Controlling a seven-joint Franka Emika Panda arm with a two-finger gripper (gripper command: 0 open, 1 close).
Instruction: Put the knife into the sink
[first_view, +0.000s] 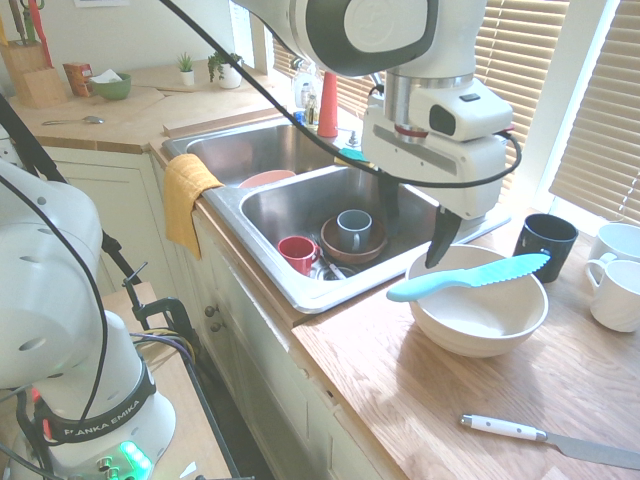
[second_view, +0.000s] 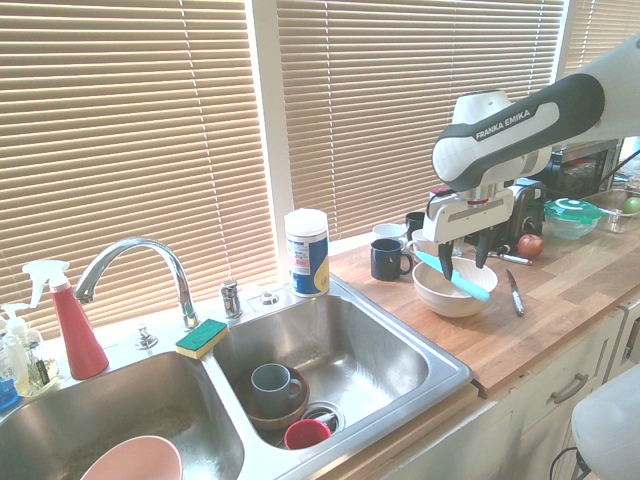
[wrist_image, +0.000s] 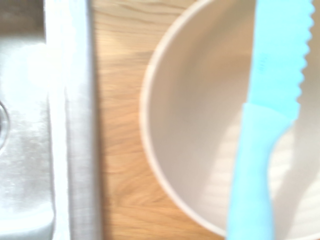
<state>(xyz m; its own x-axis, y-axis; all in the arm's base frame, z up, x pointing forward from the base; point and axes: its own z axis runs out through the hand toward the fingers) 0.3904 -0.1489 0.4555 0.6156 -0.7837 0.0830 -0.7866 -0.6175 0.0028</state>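
The knife (first_view: 468, 277) is lying across the white bowl (first_view: 478, 318) near the counter's (first_view: 430, 400) sink (first_view: 290, 205) edge; the fingers (first_view: 440, 240) are hanging apart above it, holding nothing.

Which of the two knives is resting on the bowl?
The turquoise plastic knife: it lies across the rim of the white bowl, just below the gripper. The white-handled knife with the metal blade lies flat on the wooden counter.

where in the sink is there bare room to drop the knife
The basin floor right of the grey mug is bare steel. The drain corner is crowded: grey mug, brown bowl, red cup. The other basin holds a pink bowl.
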